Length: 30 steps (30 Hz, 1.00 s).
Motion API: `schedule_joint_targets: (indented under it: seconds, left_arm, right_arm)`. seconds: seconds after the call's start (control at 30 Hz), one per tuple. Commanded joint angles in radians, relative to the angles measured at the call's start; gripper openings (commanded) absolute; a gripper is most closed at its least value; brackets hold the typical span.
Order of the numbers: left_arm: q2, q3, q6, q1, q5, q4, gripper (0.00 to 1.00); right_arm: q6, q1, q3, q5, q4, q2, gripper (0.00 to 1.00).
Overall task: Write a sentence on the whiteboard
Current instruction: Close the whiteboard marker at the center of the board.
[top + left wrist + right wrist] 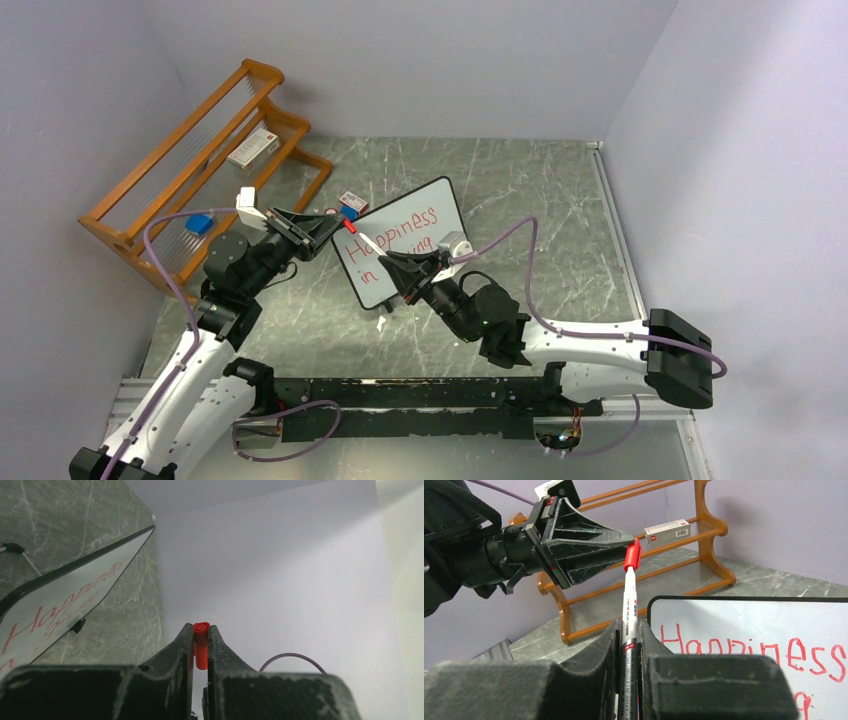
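The whiteboard (440,200) stands tilted on the marble table, with the sentence (405,228) on it in red, "Happiness" above a second line. My right gripper (385,258) is shut on a white marker (370,243) in front of the board's left end. My left gripper (345,225) is shut on the marker's red cap (350,227), which is just off the marker's end. The right wrist view shows the marker (629,605) rising from my fingers towards the cap (632,555), beside the whiteboard (734,620) and the sentence (754,652). The left wrist view shows the cap (201,647) pinched in my left gripper (201,630), with the whiteboard (120,555) to the left.
A wooden rack (190,160) stands at the back left with a small box (253,147) on it and a blue object (198,224) near its front. Another small box (352,203) lies just behind the board's left corner. Pale walls enclose the table.
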Motion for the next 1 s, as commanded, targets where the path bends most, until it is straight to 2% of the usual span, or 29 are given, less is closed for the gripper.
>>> schedule_joint_targets:
  seconds: [0.0, 0.97]
  left_arm:
    - [-0.004, 0.006, -0.013, -0.01, 0.032, 0.051, 0.05]
    - [-0.002, -0.004, -0.021, -0.046, 0.037, 0.08, 0.05]
  right_arm:
    - [-0.016, 0.006, 0.031, 0.015, 0.046, 0.015, 0.0]
    - [-0.011, 0.006, 0.067, 0.018, 0.072, 0.061, 0.0]
